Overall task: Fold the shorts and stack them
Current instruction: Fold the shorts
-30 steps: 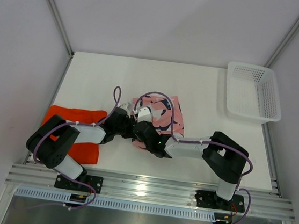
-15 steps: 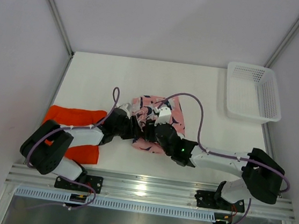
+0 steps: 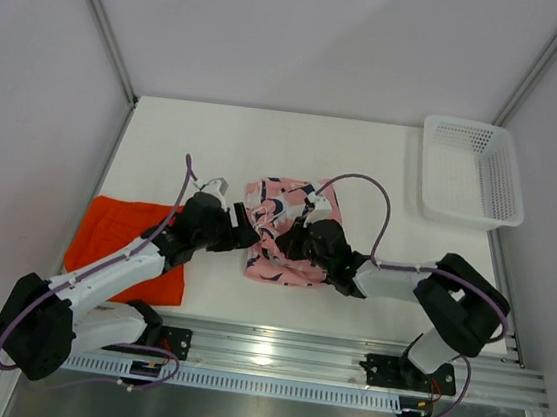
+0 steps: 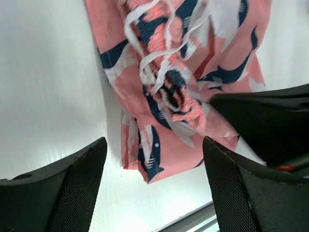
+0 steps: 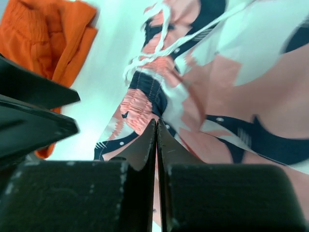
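Pink shorts are lying mid-frame on the worktop, orange shorts at lower left. Left jaws are gaping beside the pink pair; right jaws are closed tight over the waistband. Any snagged drawstring could be dragging the fold apart.

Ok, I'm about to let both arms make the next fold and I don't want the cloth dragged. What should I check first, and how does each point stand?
1. Is the left gripper open: ok, its fingers stand wide apart over the edge of the pink shorts.
2. Does the right gripper hold cloth: cannot tell; it is shut, tips at the waistband.
3. Do the pink shorts lie flat: not ok, they are bunched.
4. Are the orange shorts folded: cannot tell, the left arm crosses over them.
5. Are the pairs stacked: not ok, they lie apart.
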